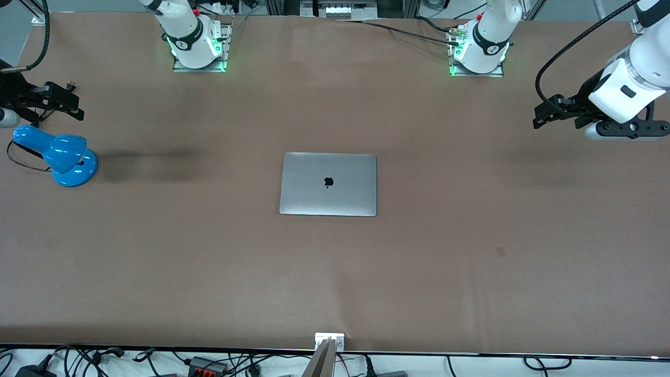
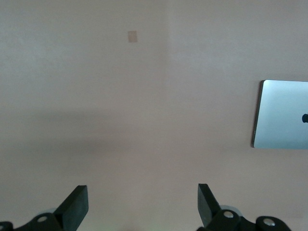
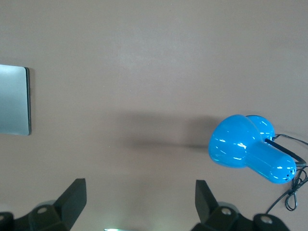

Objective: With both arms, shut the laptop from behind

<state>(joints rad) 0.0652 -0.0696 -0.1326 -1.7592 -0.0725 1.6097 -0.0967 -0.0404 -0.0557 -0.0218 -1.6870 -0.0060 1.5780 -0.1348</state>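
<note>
My right gripper (image 1: 73,104) hangs over the right arm's end of the table (image 1: 209,272), above the blue desk lamp (image 1: 60,154), fingers (image 3: 72,197) spread wide with nothing between them; the laptop (image 1: 328,184) lies flat at the table's middle, lid fully down, black apple logo (image 1: 328,182) facing up, well apart from both my grippers; my left gripper (image 1: 547,112) hangs over the left arm's end of the table, fingers (image 2: 74,207) likewise spread and holding nothing.
</note>
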